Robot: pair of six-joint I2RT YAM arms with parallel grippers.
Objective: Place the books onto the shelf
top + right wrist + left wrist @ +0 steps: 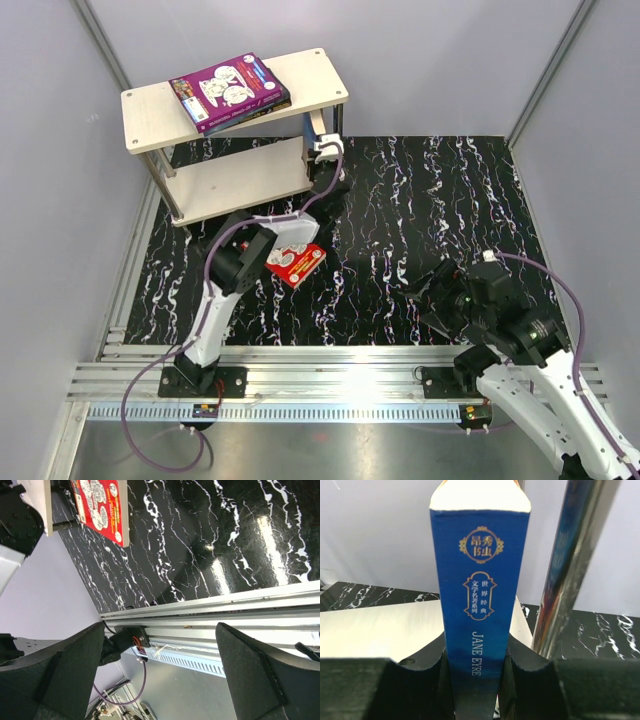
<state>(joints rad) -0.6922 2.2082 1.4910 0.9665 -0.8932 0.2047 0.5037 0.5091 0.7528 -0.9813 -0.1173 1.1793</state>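
1. Holding the blue book (pixel 480 580) upright by the foot of its spine, the left gripper (pixel 475 666) has its jaws drawn in snug against both covers. The spine faces the wrist camera.
2. In the overhead view this gripper sits at the three o'clock side of the shelf (pixel 150 115), about level with the gap between the tiers. From the wrist, the lower board (pixel 380 630) lies at nine o'clock of the book, and a silver post (pixel 570 565) stands near at two o'clock.
3. The step in hand looks like delivering the blue book onto the lower board. To do it well, the arm should carry the book toward nine o'clock, away from the post, and keep its top edge under the upper board. It should set the book down fully before easing the jaws apart. A thin paperback held low may pivot, so a slow, level move suits.
4. The purple book (pixel 228 88) lies flat on the top board at eleven o'clock of the table (pixel 430 220). A darker book (pixel 250 112) sits beneath it. This is probably the black one, though only its edge shows.
5. The red book (pixel 295 263) lies flat on the table at six o'clock of the shelf, beside the left arm, not yet shelved.
6. The right gripper (pixel 160 670) hovers near five o'clock of the table, jaws spread wide, holding nothing.
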